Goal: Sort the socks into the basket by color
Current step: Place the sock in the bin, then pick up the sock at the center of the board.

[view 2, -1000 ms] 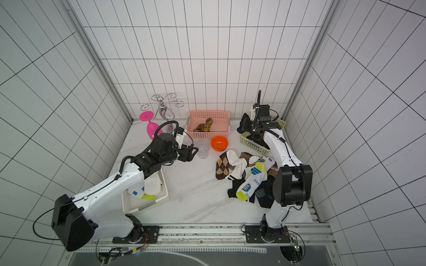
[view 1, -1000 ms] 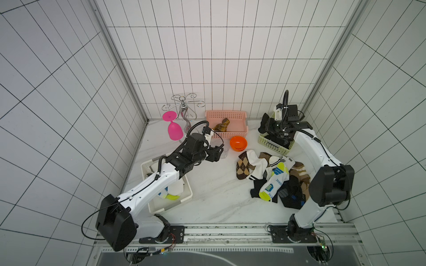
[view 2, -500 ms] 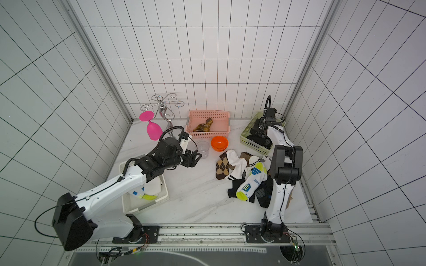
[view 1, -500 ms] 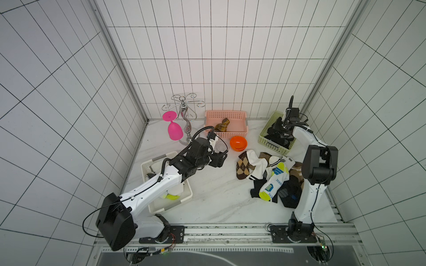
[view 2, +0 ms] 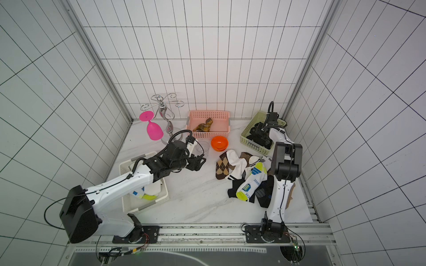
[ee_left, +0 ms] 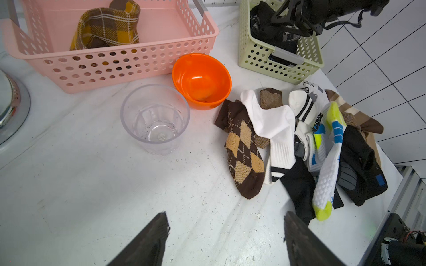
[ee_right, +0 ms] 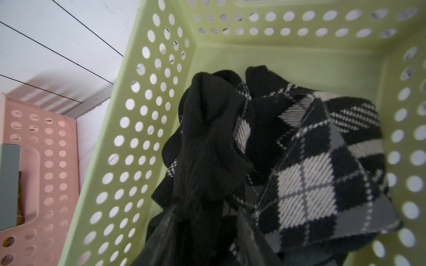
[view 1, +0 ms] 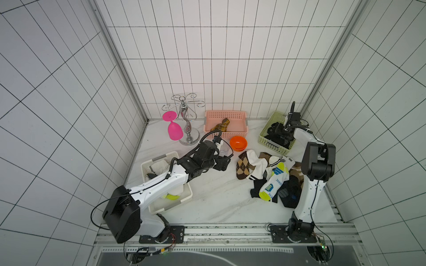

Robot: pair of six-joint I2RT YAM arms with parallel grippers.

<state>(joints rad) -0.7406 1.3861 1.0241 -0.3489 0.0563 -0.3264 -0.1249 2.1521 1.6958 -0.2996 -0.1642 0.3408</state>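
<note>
The loose socks (view 1: pixel 267 175) lie heaped right of centre: a brown argyle sock (ee_left: pixel 244 147), a white sock (ee_left: pixel 274 129), a white, blue and neon-yellow sock (ee_left: pixel 327 161) and black ones. My left gripper (ee_left: pixel 226 215) hovers open over bare table left of the heap, nothing between its fingers. My right gripper (ee_right: pixel 205 221) sits inside the green basket (ee_right: pixel 138 115), fingers apart, with a black sock (ee_right: pixel 207 138) lying between them beside a black-and-grey argyle sock (ee_right: pixel 311 172). The pink basket (view 1: pixel 226 115) holds a brown plaid sock (ee_left: pixel 106 27). A white basket (view 1: pixel 166 205) at the left holds white socks (view 1: pixel 159 167).
An orange bowl (view 1: pixel 238 143) and a clear plastic cup (ee_left: pixel 154 117) stand between the pink basket and the sock heap. A pink goblet (view 1: pixel 174 129) hangs on a metal rack (view 1: pixel 187 119) at the back left. The right arm's elbow (view 1: pixel 318 161) rises beside the heap.
My right gripper has dropped into the green basket with the black sock and its fingers have parted. The left gripper has shifted a little toward the sock heap.
</note>
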